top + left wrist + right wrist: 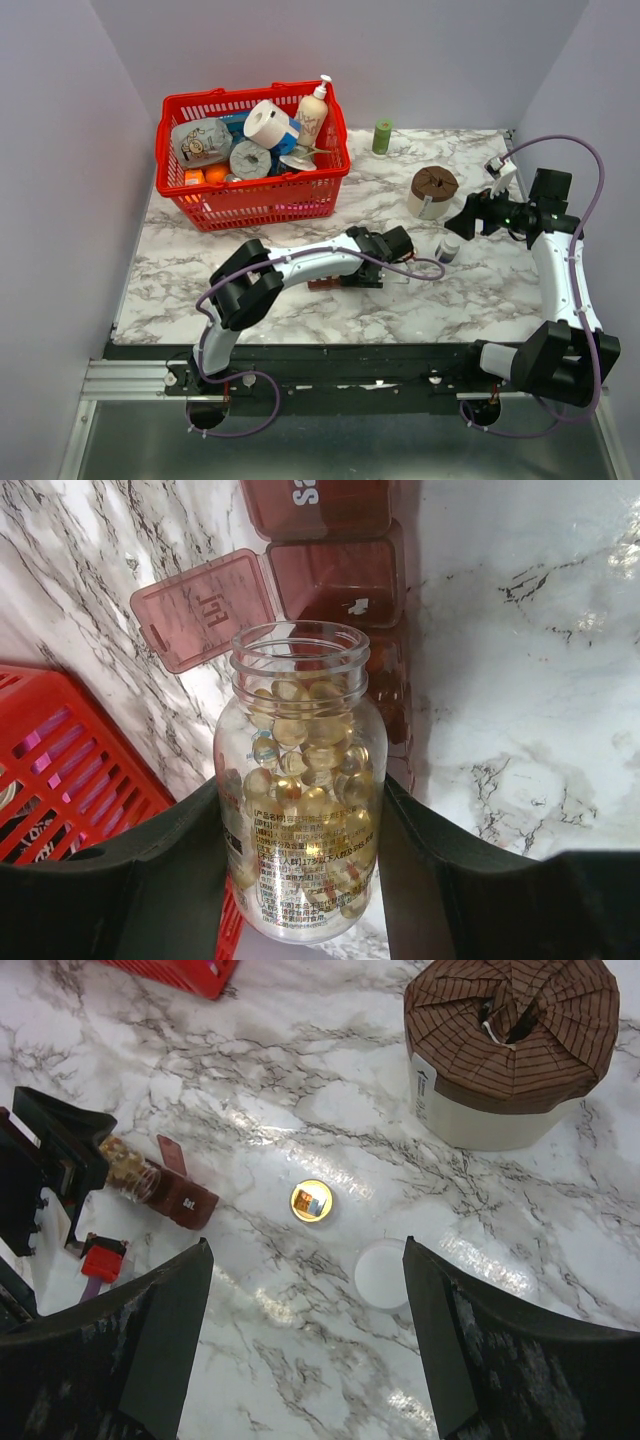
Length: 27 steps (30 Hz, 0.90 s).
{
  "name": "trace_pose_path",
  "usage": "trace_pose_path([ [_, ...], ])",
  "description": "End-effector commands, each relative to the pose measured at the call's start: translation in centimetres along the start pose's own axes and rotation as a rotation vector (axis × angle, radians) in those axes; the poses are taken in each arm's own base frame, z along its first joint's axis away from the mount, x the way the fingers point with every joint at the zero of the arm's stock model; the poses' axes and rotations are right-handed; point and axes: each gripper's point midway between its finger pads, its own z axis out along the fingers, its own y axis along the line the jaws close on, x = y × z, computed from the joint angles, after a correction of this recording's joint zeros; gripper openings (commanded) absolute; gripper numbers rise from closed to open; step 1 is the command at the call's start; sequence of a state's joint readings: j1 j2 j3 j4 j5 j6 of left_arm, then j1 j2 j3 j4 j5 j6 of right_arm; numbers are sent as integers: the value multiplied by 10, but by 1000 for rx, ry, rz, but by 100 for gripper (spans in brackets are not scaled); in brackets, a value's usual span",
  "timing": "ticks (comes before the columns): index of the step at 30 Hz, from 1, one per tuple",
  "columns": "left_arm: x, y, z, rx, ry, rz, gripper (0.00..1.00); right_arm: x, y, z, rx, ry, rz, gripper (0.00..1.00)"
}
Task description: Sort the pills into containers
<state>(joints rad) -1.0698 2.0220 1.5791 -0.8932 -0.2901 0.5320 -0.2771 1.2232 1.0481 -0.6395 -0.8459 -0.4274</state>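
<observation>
Where the bottle (300, 810) points, the containers (335, 575) run lengthwise.

Marble-patterned table top (480, 290), white veined with grey, set in a plain booth; a pale lavender-grey back wall (420, 60), left wall (60, 200) and right wall (600, 90) close it in; a dark rail (350, 358) edges the near side; below lies a dull grey surface (350, 450), possibly the floor; light from above glints off the glossy stone
</observation>
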Motion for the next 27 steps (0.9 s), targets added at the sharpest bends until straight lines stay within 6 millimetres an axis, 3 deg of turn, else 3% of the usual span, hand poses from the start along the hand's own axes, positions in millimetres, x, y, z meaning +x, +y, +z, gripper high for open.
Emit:
trace_pose_path([
  [1, 4, 1, -3, -38, 49, 47, 0, 3, 5, 0, -37, -1, 12, 86],
  [27, 3, -2, 5, -76, 105, 123, 0, 2, 6, -3, -48, -9, 16, 86],
])
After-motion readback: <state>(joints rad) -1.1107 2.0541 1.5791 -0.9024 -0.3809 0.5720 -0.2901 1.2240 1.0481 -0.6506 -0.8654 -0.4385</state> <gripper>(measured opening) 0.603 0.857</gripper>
